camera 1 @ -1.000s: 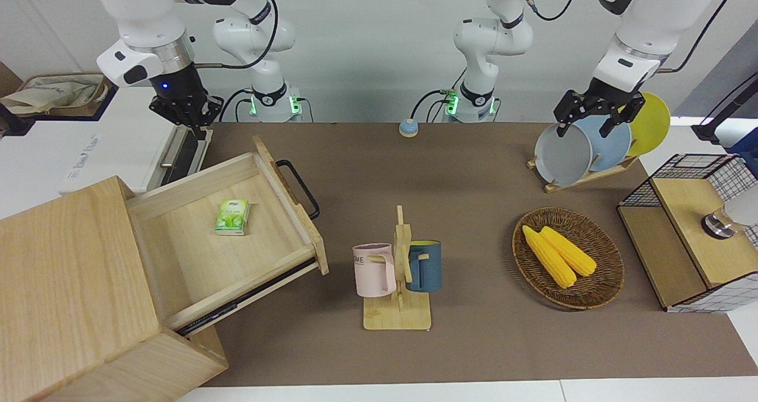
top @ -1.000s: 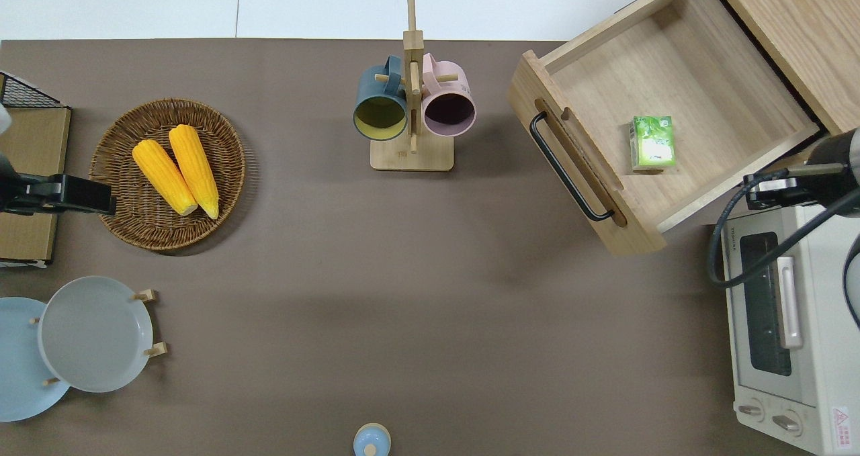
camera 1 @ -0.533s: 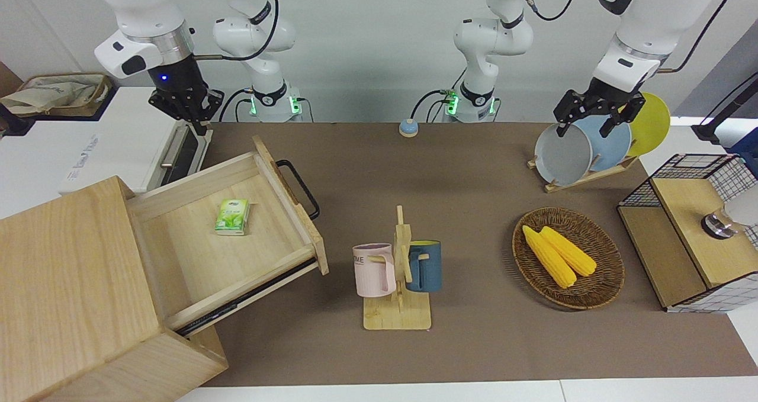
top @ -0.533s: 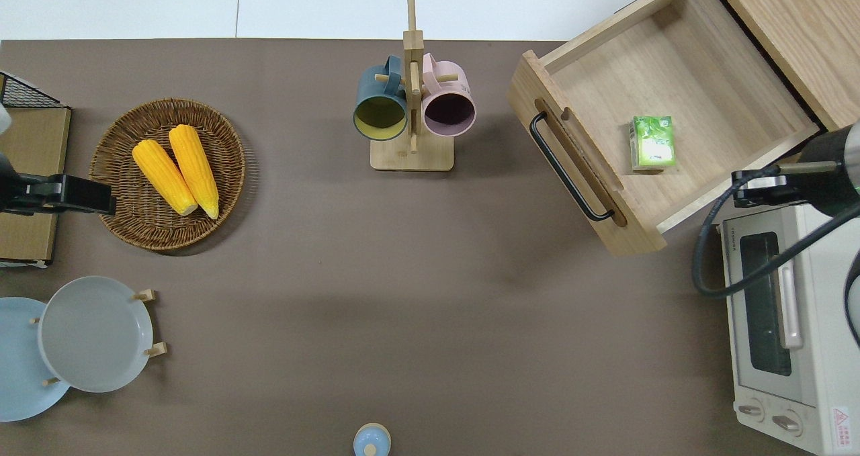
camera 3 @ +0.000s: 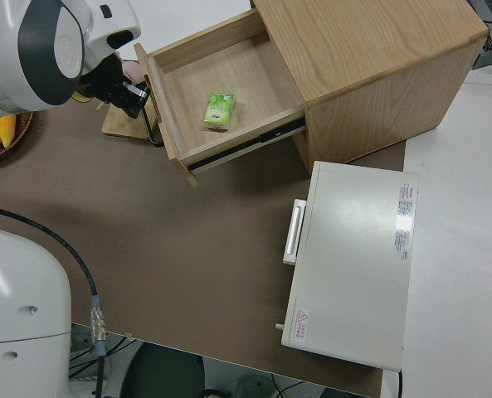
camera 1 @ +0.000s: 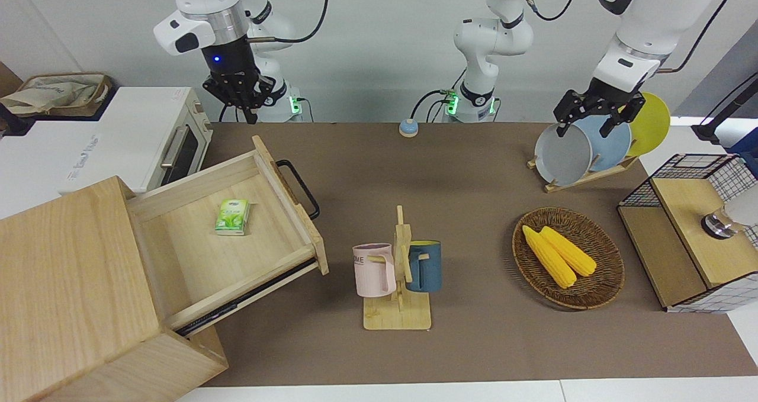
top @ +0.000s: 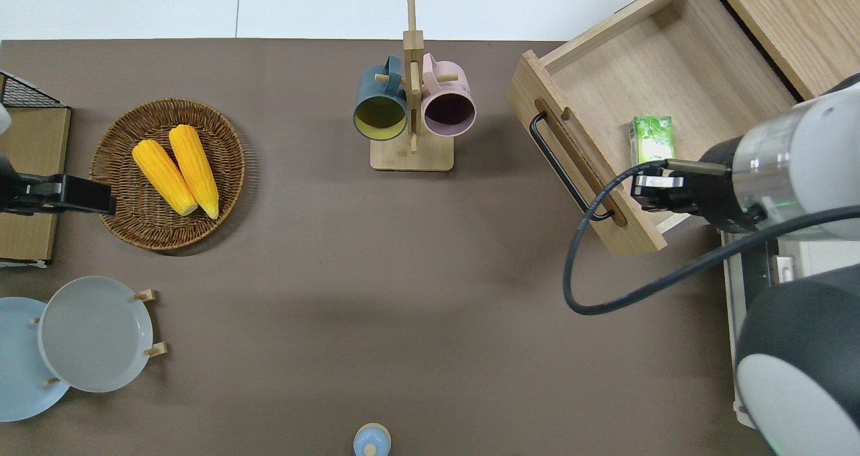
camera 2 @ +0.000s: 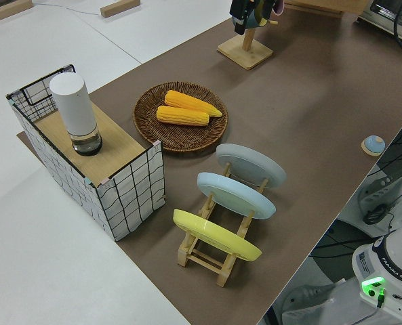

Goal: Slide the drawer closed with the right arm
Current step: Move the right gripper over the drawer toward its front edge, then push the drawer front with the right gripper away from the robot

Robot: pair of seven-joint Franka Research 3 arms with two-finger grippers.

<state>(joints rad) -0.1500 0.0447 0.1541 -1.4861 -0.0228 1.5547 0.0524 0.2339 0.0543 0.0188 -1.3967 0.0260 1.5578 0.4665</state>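
The drawer is pulled far out of the big wood cabinet at the right arm's end of the table. Its black handle points toward the middle of the table. A small green pack lies inside it.

The right tool is up in the air, over the drawer's corner nearest the robots, and touches nothing. I cannot tell if its fingers are open or closed.

Things could go wrong from here. If the tool comes down inside the drawer, it could hit the green pack or the wood wall. If it pushes only one corner of the front, the drawer could twist and jam. The white oven sits just beside the drawer, so the arm could bump it. The left arm is parked
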